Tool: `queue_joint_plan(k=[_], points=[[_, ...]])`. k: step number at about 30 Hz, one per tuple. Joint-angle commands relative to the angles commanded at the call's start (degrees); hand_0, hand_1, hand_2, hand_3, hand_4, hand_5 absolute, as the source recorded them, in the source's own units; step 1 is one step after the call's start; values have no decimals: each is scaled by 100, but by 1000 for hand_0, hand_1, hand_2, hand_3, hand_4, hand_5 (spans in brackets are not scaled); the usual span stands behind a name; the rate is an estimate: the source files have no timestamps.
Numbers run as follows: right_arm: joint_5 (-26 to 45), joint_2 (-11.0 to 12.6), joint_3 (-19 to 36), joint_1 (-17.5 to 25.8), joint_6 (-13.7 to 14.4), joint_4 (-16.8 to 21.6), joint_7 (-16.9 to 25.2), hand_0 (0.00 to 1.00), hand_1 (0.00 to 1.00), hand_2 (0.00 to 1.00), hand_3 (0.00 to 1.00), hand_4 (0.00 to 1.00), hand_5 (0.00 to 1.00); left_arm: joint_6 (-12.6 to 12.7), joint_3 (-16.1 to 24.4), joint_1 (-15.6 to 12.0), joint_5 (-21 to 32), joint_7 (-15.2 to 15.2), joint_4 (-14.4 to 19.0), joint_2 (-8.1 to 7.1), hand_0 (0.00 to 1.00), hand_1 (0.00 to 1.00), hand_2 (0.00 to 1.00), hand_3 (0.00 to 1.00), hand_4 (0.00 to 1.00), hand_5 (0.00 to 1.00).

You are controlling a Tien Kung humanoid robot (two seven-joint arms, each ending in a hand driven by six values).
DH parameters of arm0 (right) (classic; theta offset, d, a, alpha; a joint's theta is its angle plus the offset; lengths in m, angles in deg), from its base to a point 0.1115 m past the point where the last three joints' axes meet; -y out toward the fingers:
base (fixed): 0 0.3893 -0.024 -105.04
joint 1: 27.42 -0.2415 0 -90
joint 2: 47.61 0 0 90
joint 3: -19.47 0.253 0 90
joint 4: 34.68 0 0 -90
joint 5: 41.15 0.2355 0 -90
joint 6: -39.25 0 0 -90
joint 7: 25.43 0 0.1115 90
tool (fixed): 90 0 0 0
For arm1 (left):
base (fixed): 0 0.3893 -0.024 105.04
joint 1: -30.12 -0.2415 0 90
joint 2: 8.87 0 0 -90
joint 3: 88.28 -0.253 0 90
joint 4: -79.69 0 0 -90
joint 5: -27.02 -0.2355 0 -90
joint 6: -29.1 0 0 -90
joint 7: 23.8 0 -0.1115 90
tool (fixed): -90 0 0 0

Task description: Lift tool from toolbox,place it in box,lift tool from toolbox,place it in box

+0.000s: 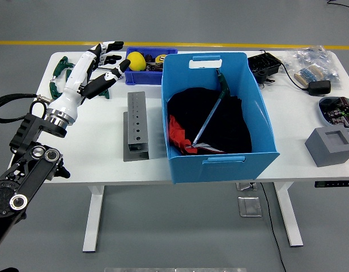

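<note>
My left hand (105,63) is white, with fingers spread and holding nothing. It hovers over the table's far left, just above several green-handled T-wrenches (59,69) that lie there, partly hidden by the hand. The big blue box (220,164) stands mid-table. Inside it one green-handled T-wrench (211,116) lies slanted on black cloth (231,130) beside a red item (175,135). A grey tool rack (136,126) stands left of the box. The right arm is out of view.
A small blue bin (141,77) with yellow items sits behind the rack. A black charger (264,64), a plastic bag (311,63), a round dish (336,109) and a grey foam block (330,145) are at the right.
</note>
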Motion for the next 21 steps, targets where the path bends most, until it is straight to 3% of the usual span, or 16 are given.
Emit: queue_joint_plan(k=[8,14,21], points=[[-32,-23,61,26,6,0,-5,620,618,678,531,779,572,-96,834,-897,-264,-73,614,104,751,755,889,841,855,700],[-24,-24,61,25,0,0,9,623,617,677,531,777,570,-138,1322,-1564,-511,-107,904,319,749,754,864,833,860,701],[-78,-23,103,30,-11,0,-5,621,617,677,531,776,569,-144,1528,-1654,-570,-105,941,364,752,753,861,830,862,704]])
